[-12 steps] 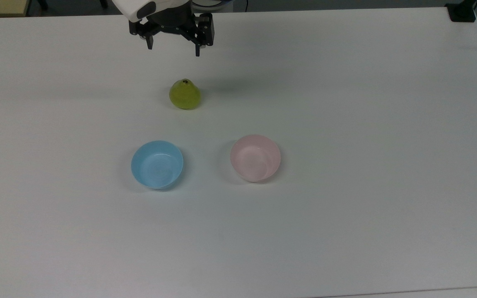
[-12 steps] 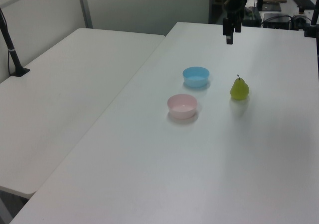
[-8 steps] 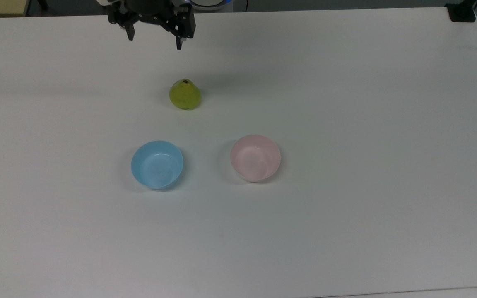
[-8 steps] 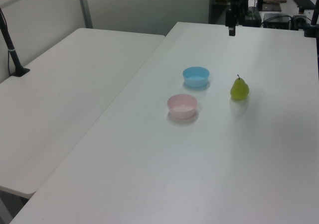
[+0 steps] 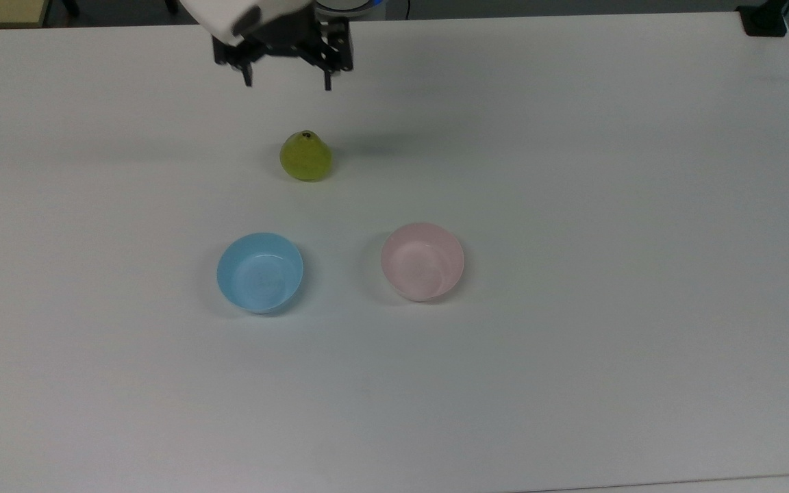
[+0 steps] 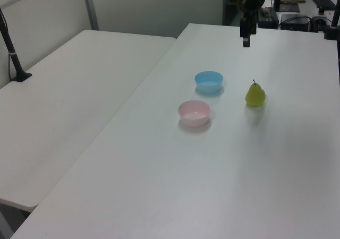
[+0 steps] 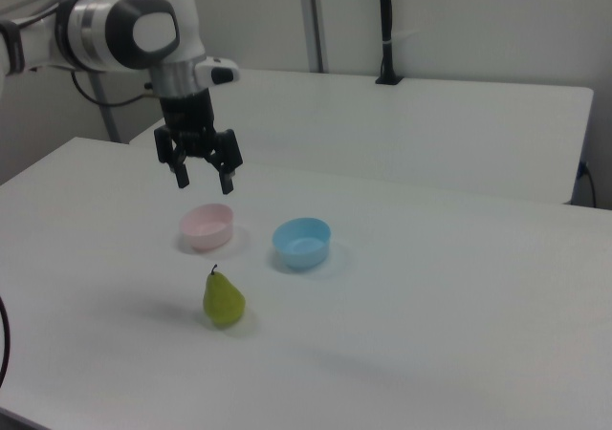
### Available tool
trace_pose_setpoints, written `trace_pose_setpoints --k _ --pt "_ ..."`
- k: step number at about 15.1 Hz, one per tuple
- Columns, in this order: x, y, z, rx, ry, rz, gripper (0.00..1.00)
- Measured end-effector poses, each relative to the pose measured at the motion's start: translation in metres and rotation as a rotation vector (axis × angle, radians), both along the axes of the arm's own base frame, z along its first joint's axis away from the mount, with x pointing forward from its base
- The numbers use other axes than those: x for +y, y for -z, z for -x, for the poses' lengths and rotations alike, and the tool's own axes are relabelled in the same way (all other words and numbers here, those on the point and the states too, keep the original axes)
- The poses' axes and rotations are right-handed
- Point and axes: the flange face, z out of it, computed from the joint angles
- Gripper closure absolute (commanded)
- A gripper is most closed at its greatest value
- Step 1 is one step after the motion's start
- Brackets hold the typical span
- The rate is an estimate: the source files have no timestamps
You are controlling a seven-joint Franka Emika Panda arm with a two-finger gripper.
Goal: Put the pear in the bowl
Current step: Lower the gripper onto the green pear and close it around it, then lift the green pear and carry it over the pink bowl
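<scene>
Probably we risk tipping the upright pear [image 5: 306, 157] if our gripper [image 5: 287, 85], jaws wide open and empty, descends off-centre, or choosing the blue bowl [image 5: 259, 272] instead of the pink bowl [image 5: 422, 261].

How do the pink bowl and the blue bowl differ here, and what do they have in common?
Colour: the pink bowl is pale pink, the blue bowl light blue. Position: in the top view the pink bowl sits to the right of the blue bowl, and the pear stands beyond both, between them. Shared: both are small, round, upright, empty and of like size, on the white table.
</scene>
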Motion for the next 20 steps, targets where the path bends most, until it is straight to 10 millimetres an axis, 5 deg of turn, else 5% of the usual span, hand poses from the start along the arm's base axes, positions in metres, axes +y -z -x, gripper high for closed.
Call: trace_pose_setpoints --k 4,6,9,12,16,20 --pt "0.035 0.095 -0.011 0.124 -0.144 0.036 0.00" --pt "0.033 0.142 -0.007 0.172 -0.207 0.083 0.00" --pt "0.022 0.186 0.006 0.219 -0.286 0.128 0.00" --pt "0.020 0.208 0.012 0.256 -0.317 0.150 0.03" --pt "0.021 0.220 0.009 0.255 -0.327 0.157 0.60" --pt "0.023 0.216 0.007 0.245 -0.329 0.157 0.65"
